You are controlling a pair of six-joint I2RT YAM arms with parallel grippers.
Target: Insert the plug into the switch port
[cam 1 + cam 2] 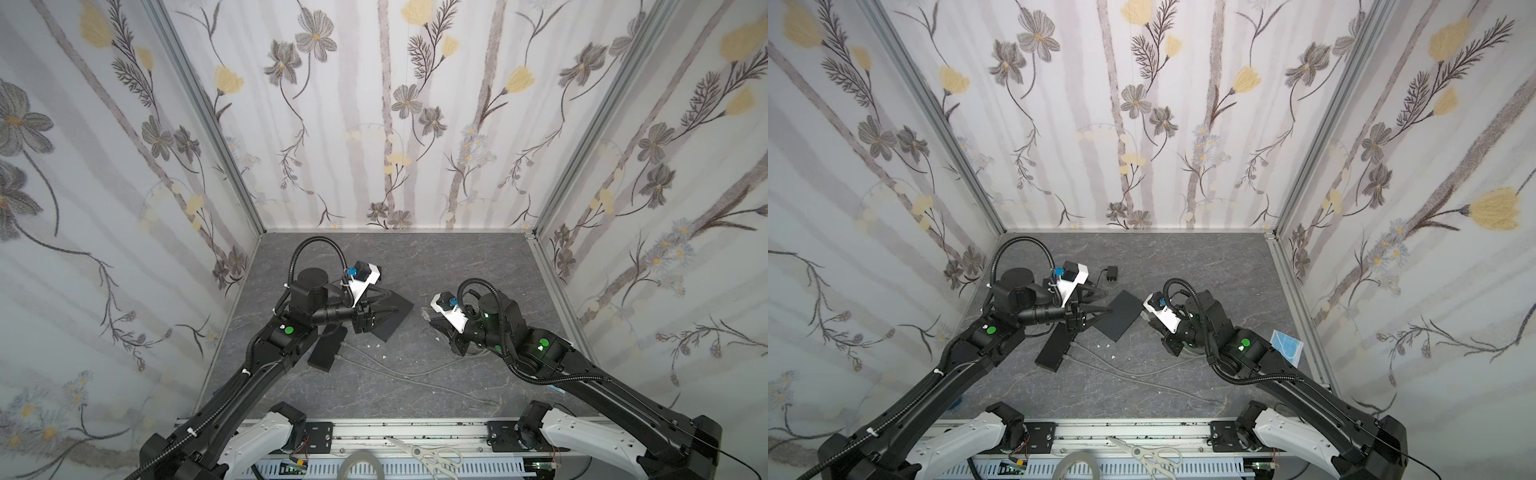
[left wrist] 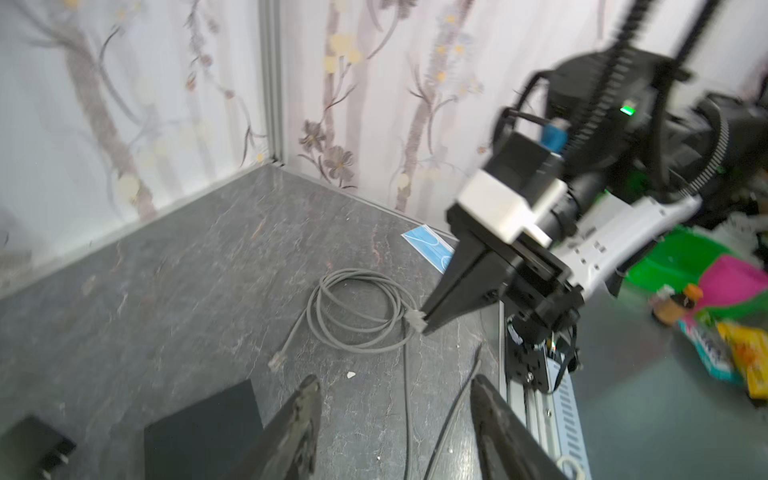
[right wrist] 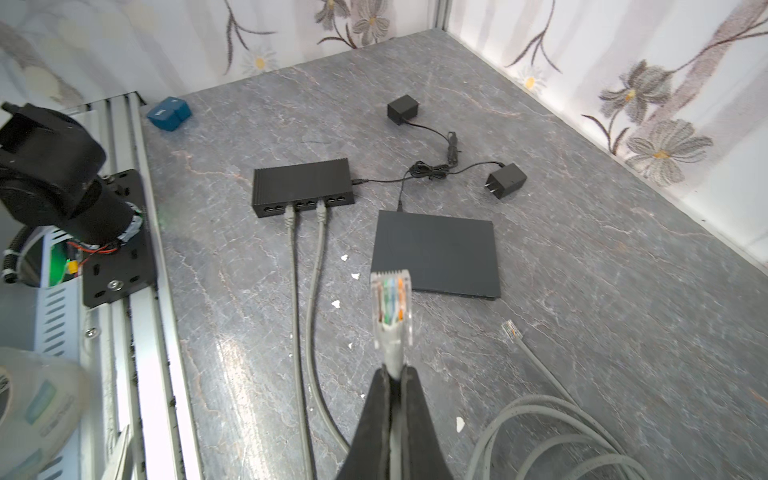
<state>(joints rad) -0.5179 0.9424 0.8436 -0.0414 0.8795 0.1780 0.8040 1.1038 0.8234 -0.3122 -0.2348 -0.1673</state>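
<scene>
1. The right gripper (image 3: 395, 372) has its jaws pinched shut on a grey cable (image 3: 391, 353), just behind the clear plug (image 3: 390, 303). The plug sticks out ahead of the jaws, lifted off the grey marbled table (image 3: 582, 270), with its coloured wires showing through.
2. Beside these jaws a loose plug (image 3: 509, 330) lies on the table. A coil (image 3: 561, 436) of grey cable lies close by.
3. Just beyond the held plug's tip lies a flat black box (image 3: 436, 253). No ports can be seen on it from here.
4. Farther ahead of the right jaws, and off to one side, sits the switch (image 3: 301, 187) with its port row facing them. Two seated cables (image 3: 291, 291) already run into it, and free ports (image 3: 336, 200) show between and beside them.
5. Beyond the switch lie two small power adapters (image 3: 505, 180) with thin black leads.
6. The left gripper (image 2: 394, 384) has its jaws apart and grips nothing. It hovers above the table near an edge of the flat black box, well apart from the right jaws.
7. Likely risks, as a judgement:
   - The grip is on the cable, not the plug body, so the plug may swivel or bend on touching a port rim.
   - Nothing braces the switch, so a slightly misaligned push could slide it away instead of seating the plug.
   - The seated cables crowd the free ports and could snag the jaws.
   - The flat black box lies close to the path.
   - The trailing coil could drag the plug off line.
</scene>
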